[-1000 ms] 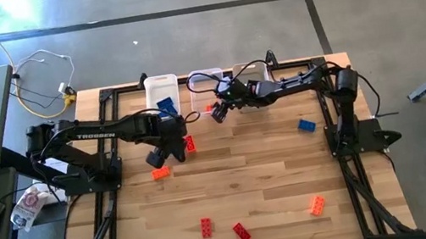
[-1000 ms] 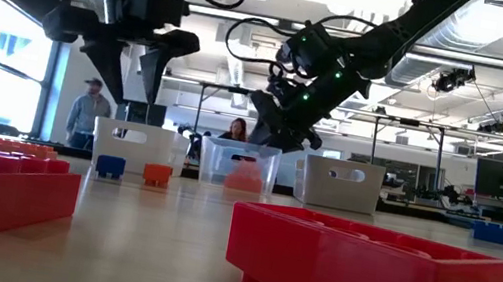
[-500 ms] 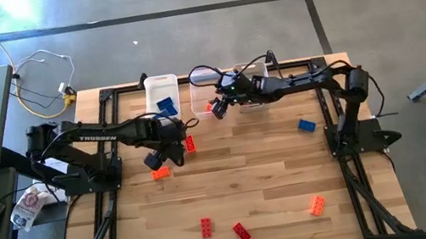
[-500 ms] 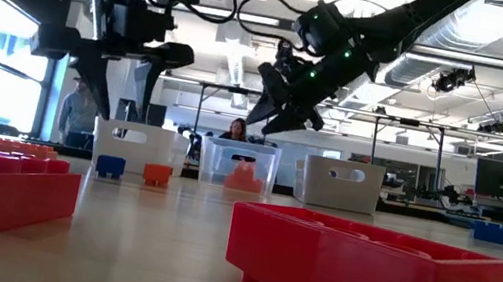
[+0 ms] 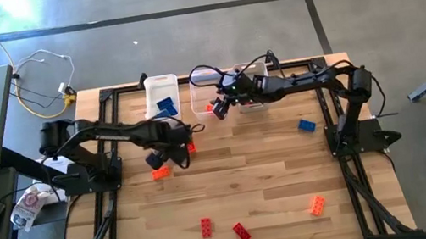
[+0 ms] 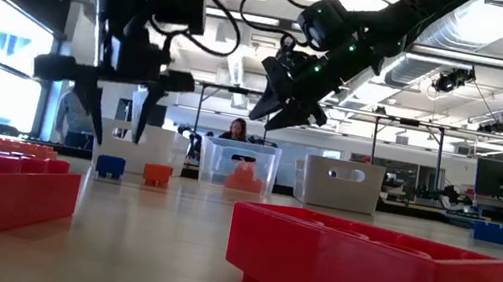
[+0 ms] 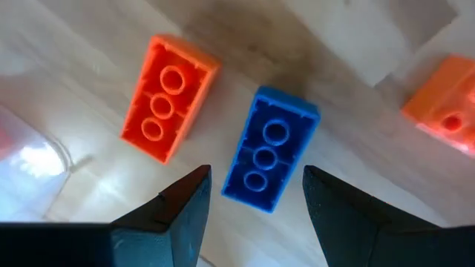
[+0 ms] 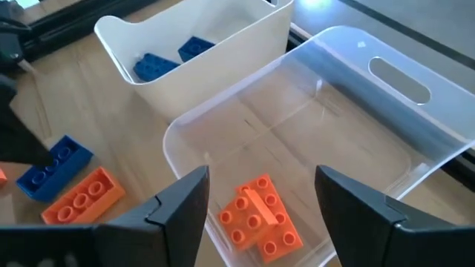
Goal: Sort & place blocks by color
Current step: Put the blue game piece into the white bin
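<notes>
Two studded bricks lay close: left gripper (image 7: pixel 252 196), fingers spread, hovered over blue plastic brick (image 7: pixel 270 149); orange neighbour (image 7: pixel 169 97) risked getting nudged. Right gripper (image 8: pixel 260 194) empty, spread.

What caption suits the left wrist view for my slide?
Open left gripper poised above a blue block lying beside an orange block.

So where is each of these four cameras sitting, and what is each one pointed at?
High view: above the table, looking straight down; both arms show.
Low view: at tabletop height, looking across into the room; both arms hang in from above.
Left wrist view: on the left arm, looking down past the open left gripper at a blue block.
Right wrist view: on the right arm, open right gripper over the clear bin.
Shared: both wrist views show that blue block.
</notes>
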Robot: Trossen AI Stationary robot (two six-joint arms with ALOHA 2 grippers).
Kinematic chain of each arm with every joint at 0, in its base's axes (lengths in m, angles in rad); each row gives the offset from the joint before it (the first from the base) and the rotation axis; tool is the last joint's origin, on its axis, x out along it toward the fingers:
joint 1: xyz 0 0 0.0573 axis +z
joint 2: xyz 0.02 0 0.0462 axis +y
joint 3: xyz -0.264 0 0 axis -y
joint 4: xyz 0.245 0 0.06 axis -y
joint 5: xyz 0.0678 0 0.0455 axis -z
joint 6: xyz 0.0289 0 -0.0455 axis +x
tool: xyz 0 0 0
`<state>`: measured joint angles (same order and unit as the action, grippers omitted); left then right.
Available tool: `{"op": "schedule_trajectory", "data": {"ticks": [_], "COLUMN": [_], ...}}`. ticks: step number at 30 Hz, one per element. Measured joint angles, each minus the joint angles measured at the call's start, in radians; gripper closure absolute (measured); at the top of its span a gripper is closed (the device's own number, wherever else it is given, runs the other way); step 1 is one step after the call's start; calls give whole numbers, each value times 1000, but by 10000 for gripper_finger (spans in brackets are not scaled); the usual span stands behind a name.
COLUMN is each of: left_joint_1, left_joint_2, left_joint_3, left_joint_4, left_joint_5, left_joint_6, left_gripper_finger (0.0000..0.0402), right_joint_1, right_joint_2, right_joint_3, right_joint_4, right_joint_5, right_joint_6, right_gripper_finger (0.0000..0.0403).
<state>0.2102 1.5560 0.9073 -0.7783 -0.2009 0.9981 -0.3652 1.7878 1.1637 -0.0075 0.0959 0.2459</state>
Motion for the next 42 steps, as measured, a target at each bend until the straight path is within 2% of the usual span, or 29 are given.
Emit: {"op": "schedule_trajectory", "data": {"ticks": [4,21,25,32,38,42], "left_joint_1": [-2,-5,-4,17,57,73], "left_joint_2": [36,154,154,151,118,60], "left_joint_3": [0,1,1,3,1,1], "left_joint_4": [17,46,46,43,37,38], "left_joint_5": [-53,-72,-67,-21,65,69], "left_joint_6": [1,-1,-46,-209,-281,-308], "left_gripper_finger": [202,205,236,336,338,338], "right_joint_1": [2,2,2,3,35,81], "right_joint_2": [0,0,0,-12,-75,-115], "right_joint_3": [0,0,0,0,0,0], "right_joint_4": [-14,-27,-38,-69,-126,-182], "right_joint_5": [-1,-3,-3,-8,-11,-11], "right_joint_6": [-3,-11,-11,-11,-11,-11], "right_gripper_finger": [171,171,171,171,171,171]}}
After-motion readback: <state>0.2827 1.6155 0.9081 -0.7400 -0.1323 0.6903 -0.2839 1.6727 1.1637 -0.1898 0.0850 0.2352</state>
